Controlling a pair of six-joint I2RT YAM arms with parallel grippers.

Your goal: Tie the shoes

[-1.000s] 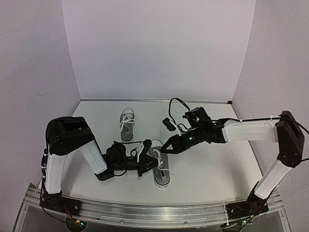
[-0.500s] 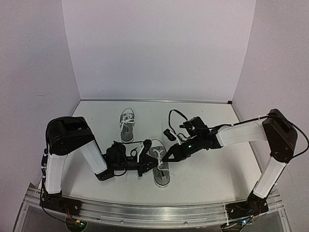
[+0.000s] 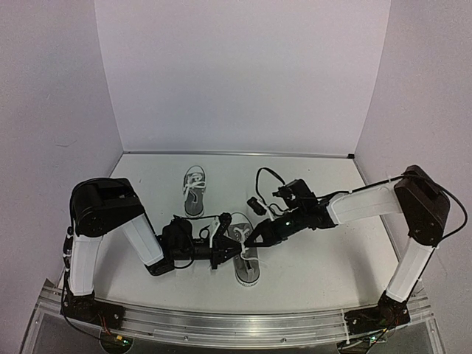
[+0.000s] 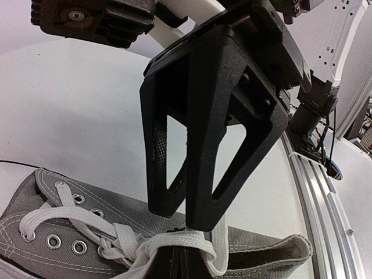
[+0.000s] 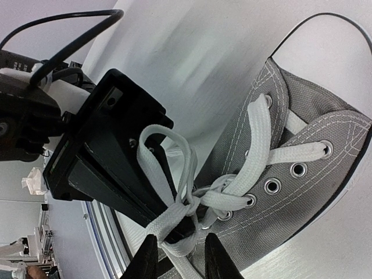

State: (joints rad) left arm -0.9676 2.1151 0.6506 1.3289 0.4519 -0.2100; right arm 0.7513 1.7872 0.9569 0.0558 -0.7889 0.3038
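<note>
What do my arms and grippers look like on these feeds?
Both the left arm and the right arm have white link covers between bulky black joint housings. The left gripper and right gripper are matte black. The right one's fingers are tapered wedges with triangular cut-outs. A thin black cable loops above the right wrist. No markings are readable.
</note>
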